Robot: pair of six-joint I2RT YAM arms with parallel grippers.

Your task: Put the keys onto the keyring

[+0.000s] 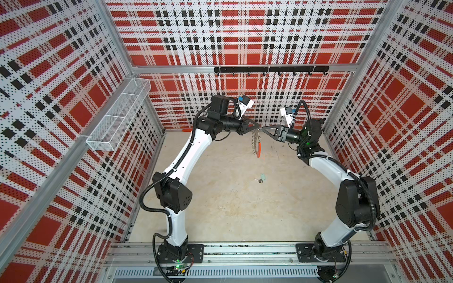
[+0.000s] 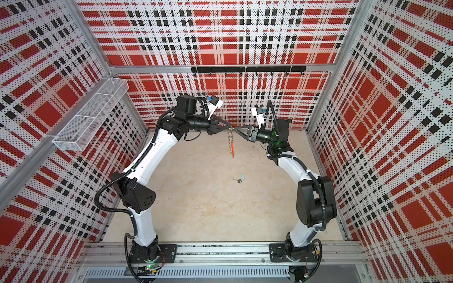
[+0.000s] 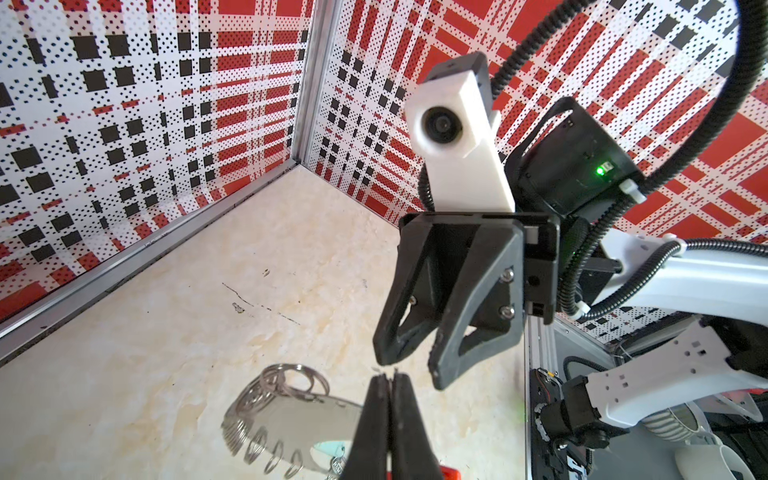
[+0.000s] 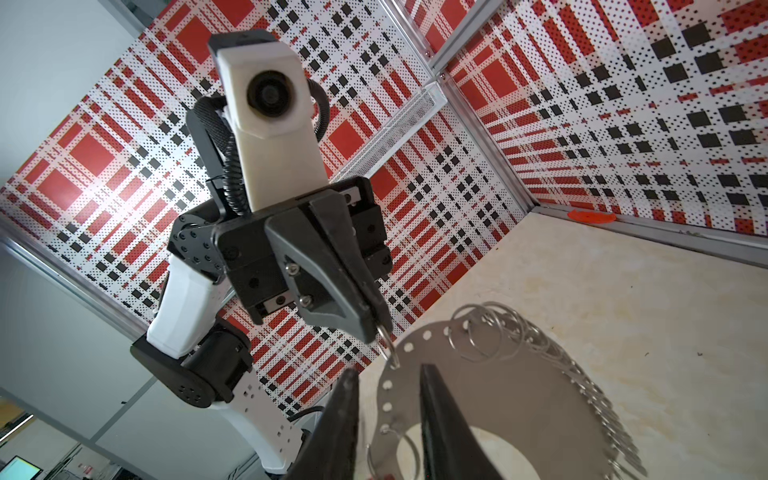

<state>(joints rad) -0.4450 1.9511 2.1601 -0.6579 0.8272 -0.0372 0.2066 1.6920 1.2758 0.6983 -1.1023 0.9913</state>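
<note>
The left hand (image 4: 380, 328) is clamped shut on one small wire clip (image 4: 386, 343) at the rim of the keyring (image 4: 519, 395); the ring hangs on edge beneath its fingertips, orange-red arc lowest, clear of the table (image 1: 220, 201). The right hand (image 4: 388, 372) meets it tip to tip, jaws parted and holding nothing; the ring's perforated rim lies in the gap between its fingers, with no contact evident. The keys (image 1: 260, 178), a small silver key joined to a mint-green tag, lie on the table well below both hands and nearer the arms' bases, untouched. The step in hand looks like steadying the ring. The right hand would do best to close on the flat plate just beside the pinched clip, not on the loose clips, which would slide; the left should hold its pinch until the plate is firm, since a single clip lets the ring swing. One hand must then be freed to go down for the keys, taking them by the tag so the key's own loop is left reachable.
</note>
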